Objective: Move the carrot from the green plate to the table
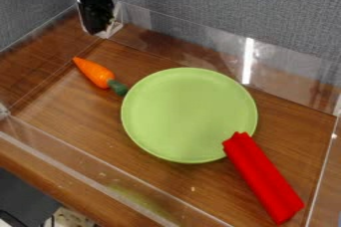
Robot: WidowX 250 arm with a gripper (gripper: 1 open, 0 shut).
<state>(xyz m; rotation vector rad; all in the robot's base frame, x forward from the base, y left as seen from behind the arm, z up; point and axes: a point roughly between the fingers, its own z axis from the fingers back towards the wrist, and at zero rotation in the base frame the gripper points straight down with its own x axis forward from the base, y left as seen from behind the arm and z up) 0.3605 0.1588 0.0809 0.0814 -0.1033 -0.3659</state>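
Carrot (96, 74) was off the plate, lying on the bench (186, 183) toward its far left corner, between the left edge and the plate. Small, toy-like: solid orange body, tapered, narrow end toward the far left corner, wider end toward the plate. Dark green stub (119, 88) on the wide end, lighter orange highlight along the body. It lay on its side, slantwise. Stub sat right at the plate's rim; couldn't tell if touching or just beside.

Labels: bench things were too coarse to read from where I stood. Carrot, plate and block all showed as plain color.

Green plate (189, 114): round, light green, smooth, shallow slightly darker rim, around the middle of the bench. Red block (266, 178), long and flat, ran from the plate's near right rim toward the bench's near right corner, its upper end overlapping the rim.

Gripper (102, 28) was up by the bench's far left corner, well apart from the carrot, dark and blurry against the grey wall (240, 7). Fingers were shut.

Bench top was glossy brown wood grain. Clear acrylic walls (213, 42) along the edges, with a bright vertical glare streak on the far one, behind the plate.
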